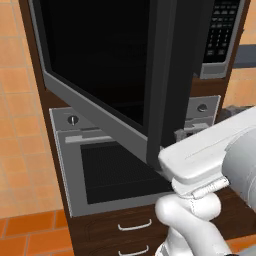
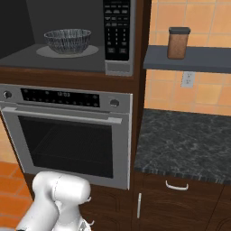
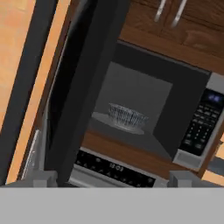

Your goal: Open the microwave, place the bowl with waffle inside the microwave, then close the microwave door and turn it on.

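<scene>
The microwave (image 2: 118, 63) stands open above the oven, its keypad (image 1: 220, 30) on the right. The bowl (image 2: 67, 40), grey and patterned, sits on the turntable inside; I cannot make out the waffle in it. In the hand view the bowl (image 3: 127, 117) rests in the middle of the cavity. The microwave door (image 1: 110, 65) is swung out to the left, its thick dark edge facing me. My gripper (image 3: 112, 177) is open, its fingertips wide apart in front of the cavity. The door (image 3: 83, 87) edge rises just beside the left fingertip (image 3: 43, 177). Nothing is held.
A steel oven (image 2: 67, 140) with a bar handle sits under the microwave, wooden drawers (image 1: 135, 226) below it. To the right lie a dark stone counter (image 2: 189, 140) and a shelf with a brown jar (image 2: 178, 43). Cabinet handles (image 3: 168, 13) hang above the microwave.
</scene>
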You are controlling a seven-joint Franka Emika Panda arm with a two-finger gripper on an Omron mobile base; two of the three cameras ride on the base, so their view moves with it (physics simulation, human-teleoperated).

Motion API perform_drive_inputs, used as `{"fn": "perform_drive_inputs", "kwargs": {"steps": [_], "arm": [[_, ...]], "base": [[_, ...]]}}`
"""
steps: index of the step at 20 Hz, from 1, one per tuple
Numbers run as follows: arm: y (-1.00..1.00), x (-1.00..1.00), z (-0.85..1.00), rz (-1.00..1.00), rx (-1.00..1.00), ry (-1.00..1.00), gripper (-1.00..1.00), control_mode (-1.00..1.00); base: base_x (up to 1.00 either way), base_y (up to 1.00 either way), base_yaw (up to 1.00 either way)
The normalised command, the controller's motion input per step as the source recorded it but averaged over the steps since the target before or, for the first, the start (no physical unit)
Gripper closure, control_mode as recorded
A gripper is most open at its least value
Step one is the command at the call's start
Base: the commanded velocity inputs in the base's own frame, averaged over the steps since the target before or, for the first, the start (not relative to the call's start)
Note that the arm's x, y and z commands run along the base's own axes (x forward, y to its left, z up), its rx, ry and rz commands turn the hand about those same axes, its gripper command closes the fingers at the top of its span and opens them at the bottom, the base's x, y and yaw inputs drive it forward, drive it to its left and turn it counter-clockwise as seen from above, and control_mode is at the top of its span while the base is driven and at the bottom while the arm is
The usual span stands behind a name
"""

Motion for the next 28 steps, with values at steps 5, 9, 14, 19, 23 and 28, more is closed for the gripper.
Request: {"fn": "perform_drive_inputs", "kwargs": {"steps": [5,9,14,19,23,28], "arm": [[0.87,-0.02,-0.01,-0.29,-0.25,-0.01,-1.0,-1.0],[1.0,0.58,-0.28,-0.37,-0.26,-0.07,-1.0,-1.0],[0.12,-0.56,0.03,-0.31,-0.03,-0.2,-1.0,-1.0],[0.1,-0.95,0.01,-0.2,0.01,-0.47,-1.0,-1.0],[0.77,0.5,-0.17,-0.13,0.0,-0.31,-1.0,-1.0],[0.83,0.93,-0.46,-0.13,0.0,-0.16,-1.0,-1.0]], "base": [[0.0,0.0,0.0],[0.0,0.0,0.0],[0.0,0.0,0.0],[0.0,0.0,0.0],[0.0,0.0,0.0],[0.0,0.0,0.0]]}}
